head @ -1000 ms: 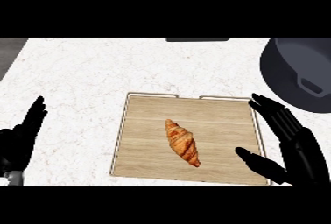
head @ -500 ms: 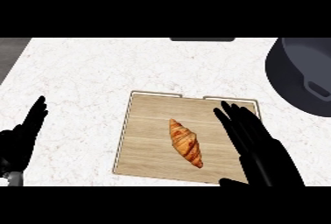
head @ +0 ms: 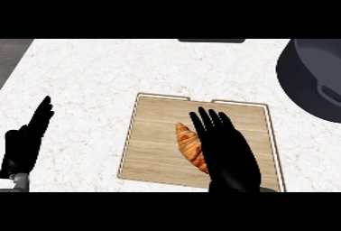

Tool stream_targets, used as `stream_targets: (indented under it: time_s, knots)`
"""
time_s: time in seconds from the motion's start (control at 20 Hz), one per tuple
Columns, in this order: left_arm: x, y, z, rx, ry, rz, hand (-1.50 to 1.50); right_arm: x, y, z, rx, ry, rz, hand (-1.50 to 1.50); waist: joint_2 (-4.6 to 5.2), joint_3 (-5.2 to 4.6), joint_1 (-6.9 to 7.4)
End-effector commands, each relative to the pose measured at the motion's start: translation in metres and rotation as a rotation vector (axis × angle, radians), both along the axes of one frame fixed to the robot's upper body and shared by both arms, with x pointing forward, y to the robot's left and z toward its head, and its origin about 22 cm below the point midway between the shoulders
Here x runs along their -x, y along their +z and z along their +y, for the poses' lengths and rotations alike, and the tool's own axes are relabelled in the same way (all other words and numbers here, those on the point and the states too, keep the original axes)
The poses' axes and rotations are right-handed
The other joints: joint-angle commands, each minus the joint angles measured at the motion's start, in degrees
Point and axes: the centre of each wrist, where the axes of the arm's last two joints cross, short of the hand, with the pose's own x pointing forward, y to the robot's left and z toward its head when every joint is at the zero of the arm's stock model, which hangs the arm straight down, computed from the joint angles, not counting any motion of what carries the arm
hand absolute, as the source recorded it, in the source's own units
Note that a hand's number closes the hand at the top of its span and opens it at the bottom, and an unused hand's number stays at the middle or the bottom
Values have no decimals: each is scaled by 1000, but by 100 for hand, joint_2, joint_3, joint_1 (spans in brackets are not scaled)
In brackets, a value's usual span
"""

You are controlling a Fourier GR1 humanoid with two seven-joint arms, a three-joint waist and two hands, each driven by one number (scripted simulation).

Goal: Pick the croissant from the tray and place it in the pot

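Note:
A golden-brown croissant (head: 189, 145) lies on the wooden tray (head: 156, 135) in the middle of the counter. My right hand (head: 226, 153) hovers over the tray with straight fingers, covering the croissant's right side and lower end. The dark pot (head: 316, 76) stands at the right edge, partly cut off by the view. At the left edge, off the tray, my left hand (head: 26, 140) rests open with its fingers up.
The tray sits on a white speckled counter (head: 93, 76). A dark object (head: 209, 40) shows at the counter's far edge, and a grey strip (head: 10, 54) runs along the far left.
My right hand has moved left from the tray's right side until it lies over the croissant. The view has shifted slightly. The left hand has stayed in place.

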Motion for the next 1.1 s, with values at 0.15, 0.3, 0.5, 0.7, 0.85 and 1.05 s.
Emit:
stream_targets:
  time_s: [0.15,0.3,0.5,0.7,0.85,1.05]
  knots:
    - [2,-9,-9,-5,11,2,0,-22,2,46,149,-64,184,-150,-6,14,-62]
    - [2,-2,-3,-1,5,2,0,-29,-12,55,173,-72,219,-150,-7,17,-35]
    - [-2,-14,4,11,-2,5,0,-39,-24,62,226,-93,201,-150,9,14,-97]
    - [5,6,7,-1,11,4,0,-46,-21,64,260,-122,215,-150,-21,22,-66]
    - [-2,-9,4,2,-10,20,0,-42,-22,77,289,-108,200,-150,-9,18,-87]
    - [4,-1,-2,0,6,15,0,-56,-37,77,295,-130,257,-150,-10,22,-51]
